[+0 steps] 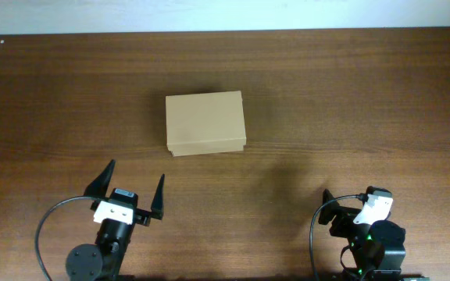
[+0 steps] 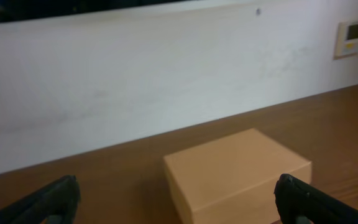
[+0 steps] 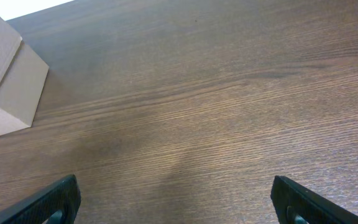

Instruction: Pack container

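The container (image 1: 205, 122) is a plain tan cardboard box with its lid shut, standing on the brown wooden table (image 1: 350, 94) a little left of centre. It also shows in the left wrist view (image 2: 241, 163) and at the left edge of the right wrist view (image 3: 8, 81). My left gripper (image 1: 137, 176) is open and empty, near the front edge, below and left of the box; its fingers (image 2: 176, 200) frame the box from a distance. My right gripper (image 1: 350, 201) is open and empty at the front right, over bare wood (image 3: 176, 200).
A white wall (image 2: 135, 74) runs along the table's far edge, with a small wall panel (image 2: 353, 32) at the upper right. Black cables (image 1: 45, 226) loop beside both arm bases at the front edge.
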{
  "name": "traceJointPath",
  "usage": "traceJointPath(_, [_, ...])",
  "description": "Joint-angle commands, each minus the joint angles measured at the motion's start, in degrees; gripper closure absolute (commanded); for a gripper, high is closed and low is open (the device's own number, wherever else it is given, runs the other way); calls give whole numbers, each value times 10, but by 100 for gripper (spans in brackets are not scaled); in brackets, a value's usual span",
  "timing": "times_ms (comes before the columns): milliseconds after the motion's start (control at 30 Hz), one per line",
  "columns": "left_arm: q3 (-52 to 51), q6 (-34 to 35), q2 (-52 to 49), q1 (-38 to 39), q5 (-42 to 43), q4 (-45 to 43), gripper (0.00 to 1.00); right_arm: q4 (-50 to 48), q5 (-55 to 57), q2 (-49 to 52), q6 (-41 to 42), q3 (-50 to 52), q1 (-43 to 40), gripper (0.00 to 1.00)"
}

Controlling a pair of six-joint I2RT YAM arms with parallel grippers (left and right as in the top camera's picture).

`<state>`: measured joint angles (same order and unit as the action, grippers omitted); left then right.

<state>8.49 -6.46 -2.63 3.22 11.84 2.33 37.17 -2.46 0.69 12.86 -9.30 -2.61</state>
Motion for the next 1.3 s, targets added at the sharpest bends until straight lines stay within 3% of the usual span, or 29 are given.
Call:
traceJointPath(0, [-32,-5,24,-19,4,-7,1,-1,-1,-5,-4,3,3,1])
traceJointPath(333, [-80,-5,24,-26,4,1,0,-1,-1,-5,-4,3,3,1])
traceJointPath(1267, [-80,-5,23,-26,4,11,0,-1,-1,-5,-4,3,3,1])
